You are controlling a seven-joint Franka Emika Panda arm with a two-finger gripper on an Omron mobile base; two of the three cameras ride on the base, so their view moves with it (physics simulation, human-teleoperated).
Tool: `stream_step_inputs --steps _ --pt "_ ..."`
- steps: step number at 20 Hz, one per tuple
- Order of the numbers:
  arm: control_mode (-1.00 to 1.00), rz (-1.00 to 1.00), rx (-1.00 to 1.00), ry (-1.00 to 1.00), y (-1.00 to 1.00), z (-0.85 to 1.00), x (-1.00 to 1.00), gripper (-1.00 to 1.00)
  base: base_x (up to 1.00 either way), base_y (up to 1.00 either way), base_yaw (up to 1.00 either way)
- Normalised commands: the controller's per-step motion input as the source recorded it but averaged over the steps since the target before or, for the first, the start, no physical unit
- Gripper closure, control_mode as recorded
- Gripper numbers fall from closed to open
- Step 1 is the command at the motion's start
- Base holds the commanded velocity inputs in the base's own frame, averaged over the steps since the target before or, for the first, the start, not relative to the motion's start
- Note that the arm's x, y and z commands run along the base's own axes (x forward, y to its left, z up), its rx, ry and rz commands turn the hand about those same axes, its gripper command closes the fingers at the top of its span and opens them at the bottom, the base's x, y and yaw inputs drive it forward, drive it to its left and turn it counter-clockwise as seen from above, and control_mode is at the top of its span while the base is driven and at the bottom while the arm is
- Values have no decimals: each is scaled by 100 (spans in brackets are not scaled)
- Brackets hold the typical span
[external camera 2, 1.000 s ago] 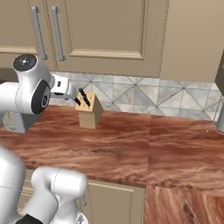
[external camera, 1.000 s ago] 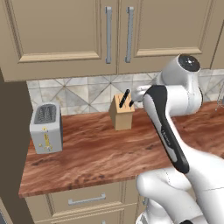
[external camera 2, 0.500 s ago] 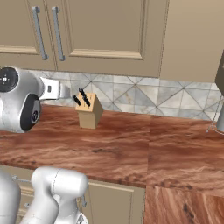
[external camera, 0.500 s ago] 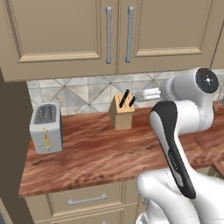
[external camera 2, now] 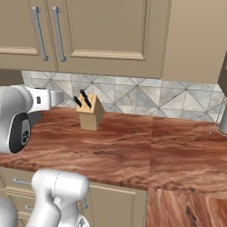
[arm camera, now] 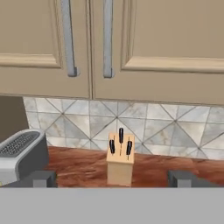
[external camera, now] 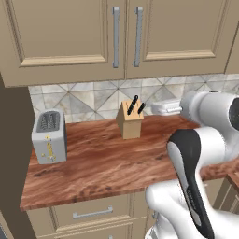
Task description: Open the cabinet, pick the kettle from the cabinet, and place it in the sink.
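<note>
Red-brown wood-grain countertop (external camera: 107, 163) runs under beige cabinet (external camera: 70, 37); both doors shut, grey bar handles (arm camera: 68, 39) above and ahead of jaws. Backsplash (external camera 2: 146, 95): grey diamond tile. Gripper (arm camera: 111, 178) jaws at full spread, nothing held. Wooden knife block (arm camera: 120, 159) centred between fingertips (arm camera: 41, 178), farther back. Grey toaster (external camera: 48, 135) sits left of jaws. No legible labels or writing. Kettle location: cannot tell.

The reddish-brown wood-grain countertop (external camera: 102, 163) carries a boxy grey toaster (external camera: 48, 136) near its left end and a pale wooden knife block (external camera: 130, 119) with dark handles farther right, close to the tiled backsplash, the two well apart.
</note>
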Motion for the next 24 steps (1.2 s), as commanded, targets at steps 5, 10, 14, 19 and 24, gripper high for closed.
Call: stream_step_inputs --steps 5,10,14,19,24 --pt "-100 0 0 -16 0 26 -43 -100 0 0 0" --pt "-100 0 0 -17 0 30 -38 -100 0 0 0" --pt "-100 0 0 -15 0 23 -12 -100 0 0 0" --pt "-100 0 -1 -15 0 11 0 -100 0 0 0" --pt "-100 0 0 -22 0 8 4 -100 0 0 0"
